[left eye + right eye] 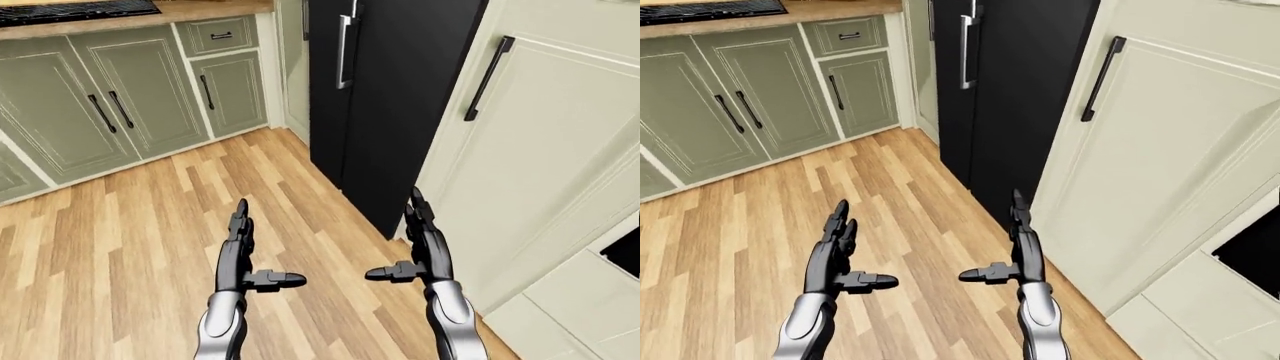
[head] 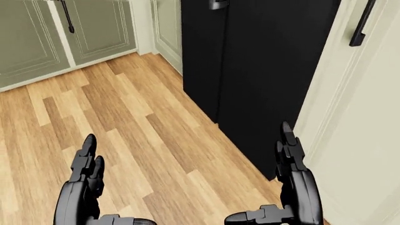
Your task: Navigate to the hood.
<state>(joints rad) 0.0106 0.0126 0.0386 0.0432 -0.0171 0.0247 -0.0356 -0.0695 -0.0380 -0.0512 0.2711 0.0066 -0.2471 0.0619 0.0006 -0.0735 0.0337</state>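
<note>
Wood-plank floor (image 1: 150, 225) fills the lower half of all three views; robot is mid-kitchen, looking down over both arms. Left hand (image 1: 240, 251) and right hand (image 1: 420, 247) are held out level, fingers straight, thumbs pointing inward, both released and grasping nothing.

Hood does not show in any view. A dark cooktop (image 1: 75, 10) sits on the counter (image 1: 200, 9) at top left of the left-eye view; my guess is the hood hangs above it, out of sight.

To do the walk well: turn left toward that cooktop, lift the gaze, keep hands tucked and empty.

Surroundings: green cabinets (image 1: 110, 97) under the counter, a black fridge (image 1: 390, 105) at centre top, a cream tall door (image 1: 540, 150) on the right, just beside the right hand. The fridge and cream door are the likely snags for the right arm when turning; floor toward the cabinets shows nothing in the way
</note>
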